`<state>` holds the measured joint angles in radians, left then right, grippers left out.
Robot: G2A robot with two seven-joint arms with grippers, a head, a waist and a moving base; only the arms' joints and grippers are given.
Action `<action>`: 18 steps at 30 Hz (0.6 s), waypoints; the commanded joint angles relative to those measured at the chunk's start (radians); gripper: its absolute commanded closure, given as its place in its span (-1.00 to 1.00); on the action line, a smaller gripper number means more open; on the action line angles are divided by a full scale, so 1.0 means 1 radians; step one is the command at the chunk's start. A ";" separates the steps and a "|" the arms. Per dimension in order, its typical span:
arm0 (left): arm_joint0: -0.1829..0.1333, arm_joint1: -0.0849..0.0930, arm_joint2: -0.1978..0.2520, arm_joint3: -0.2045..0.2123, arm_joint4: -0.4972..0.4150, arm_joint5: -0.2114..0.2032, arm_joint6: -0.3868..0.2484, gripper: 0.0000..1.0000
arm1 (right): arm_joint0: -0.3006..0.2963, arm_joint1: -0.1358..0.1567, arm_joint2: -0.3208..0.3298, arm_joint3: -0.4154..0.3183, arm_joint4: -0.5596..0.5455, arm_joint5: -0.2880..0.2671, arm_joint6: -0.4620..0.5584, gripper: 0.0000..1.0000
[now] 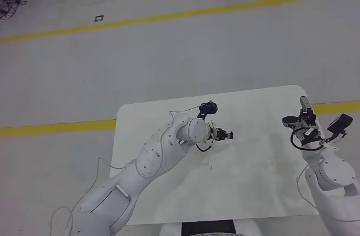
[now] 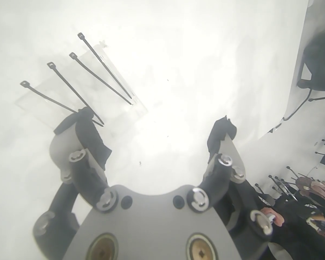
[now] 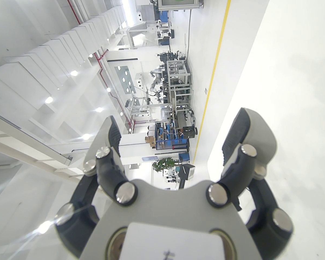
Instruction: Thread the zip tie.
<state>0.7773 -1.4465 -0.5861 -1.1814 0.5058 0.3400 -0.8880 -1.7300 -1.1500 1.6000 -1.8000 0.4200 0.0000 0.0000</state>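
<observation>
Four black zip ties [image 2: 101, 79] lay side by side, slightly fanned, on a clear flat sheet [image 2: 57, 90] on the white bench [image 1: 256, 177]. Their long axes ran outward from my left hand [image 2: 153, 117], with square heads at the far ends and tapered tails toward me. Each was a thin, straight plastic strip, unthreaded. My left hand hung by the nearest tails, fingers apart. My right hand [image 3: 177, 116], ribbed pads likewise apart, held nothing at the bench's edge.
</observation>
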 commanded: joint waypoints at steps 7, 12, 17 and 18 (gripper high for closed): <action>0.012 -0.038 -0.050 0.023 0.211 0.000 -0.092 -1.00 | 0.000 0.000 0.000 0.000 0.000 0.000 0.000 -1.00; 0.039 -0.079 -0.121 0.016 0.349 0.000 -0.215 -1.00 | 0.000 0.000 0.000 0.000 0.000 0.000 0.000 -1.00; 0.097 -0.127 -0.217 -0.018 0.501 0.000 -0.313 -1.00 | 0.000 0.000 0.000 0.000 0.000 0.000 0.000 -1.00; 0.097 -0.127 -0.217 -0.018 0.501 0.000 -0.313 -1.00 | 0.000 0.000 0.000 0.000 0.000 0.000 0.000 -1.00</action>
<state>0.8704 -1.5712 -0.7978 -1.1961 0.9943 0.3400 -1.1958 -1.7300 -1.1500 1.6000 -1.8000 0.4200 0.0000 0.0000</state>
